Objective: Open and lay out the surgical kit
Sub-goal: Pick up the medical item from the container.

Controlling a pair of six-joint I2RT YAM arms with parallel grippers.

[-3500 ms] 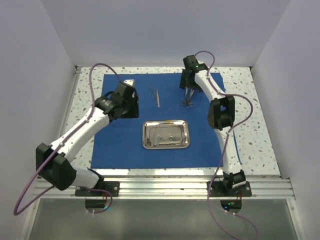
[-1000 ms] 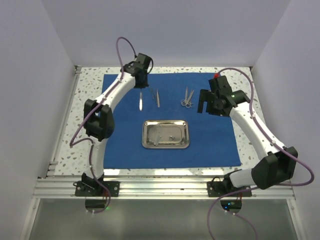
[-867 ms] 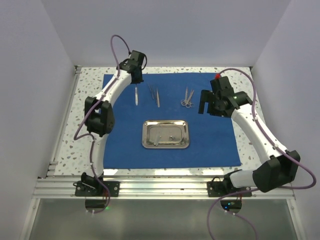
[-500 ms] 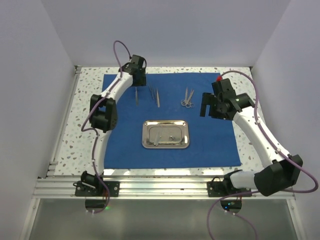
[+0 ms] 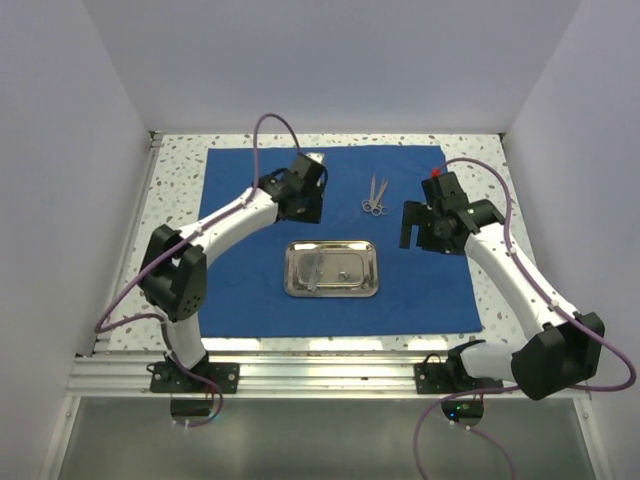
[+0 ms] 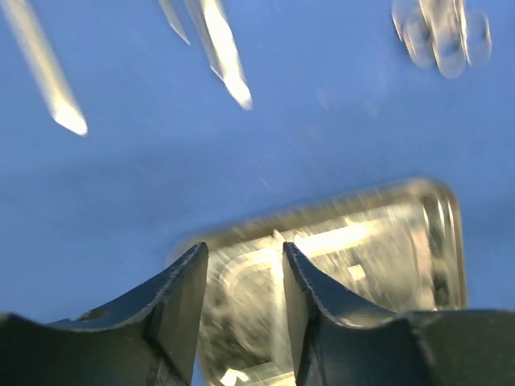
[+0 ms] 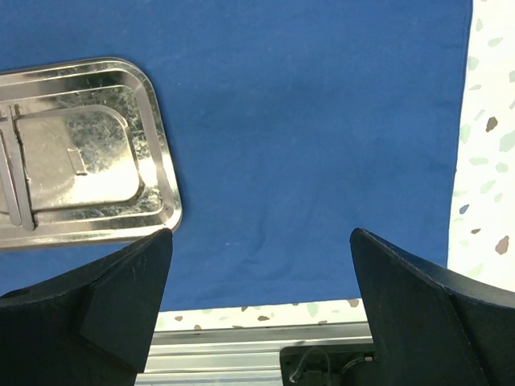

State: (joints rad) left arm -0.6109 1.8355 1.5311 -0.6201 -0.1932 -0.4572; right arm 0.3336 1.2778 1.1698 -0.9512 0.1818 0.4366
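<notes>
Steel tray (image 6: 362, 233) lies on the blue cloth (image 6: 322, 145) near the left claw (image 6: 243, 253).

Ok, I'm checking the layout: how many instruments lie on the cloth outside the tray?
5: three pointed instruments beyond the tray, seen only by the left wrist camera, and two ring-handled forceps to their right. Blur may hide more.

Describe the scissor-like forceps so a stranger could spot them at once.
Start at the big blue cloth and find the steel tray at its middle. Just beyond the tray's far edge, toward the right, lie the forceps: the only instruments with ring handles, unlike the plain pointed tweezers nearby.
</notes>
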